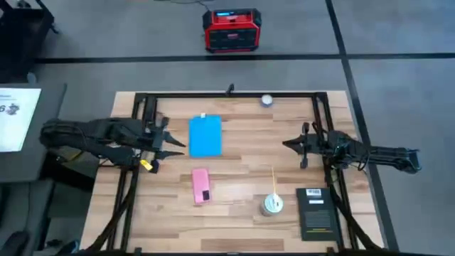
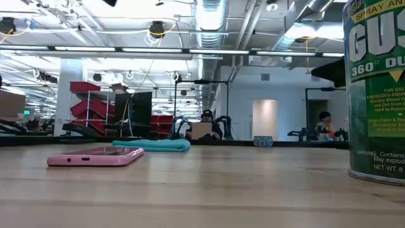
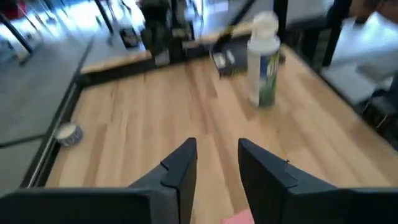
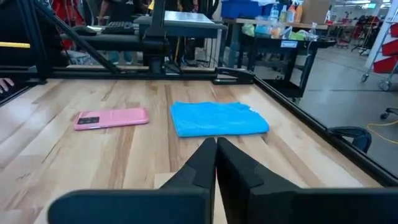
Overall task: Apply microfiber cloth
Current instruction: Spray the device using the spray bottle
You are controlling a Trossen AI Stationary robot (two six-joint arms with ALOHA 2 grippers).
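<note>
Looking down, we see the flat blue microfiber cloth (image 1: pixel 205 136) untouched on the wooden worktop (image 1: pixel 234 213); left pincer (image 1: pixel 179 145) apart, right pincer (image 1: pixel 287 144) together.

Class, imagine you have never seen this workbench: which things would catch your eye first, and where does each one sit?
The bright blue microfiber cloth stands out first, lying flat toward the far middle of the wooden table, with the pink phone nearer the front edge. A spray can stands beside a black booklet at the front right. The left claw hangs open just left of the cloth, while the right claw waits shut farther to its right.
</note>
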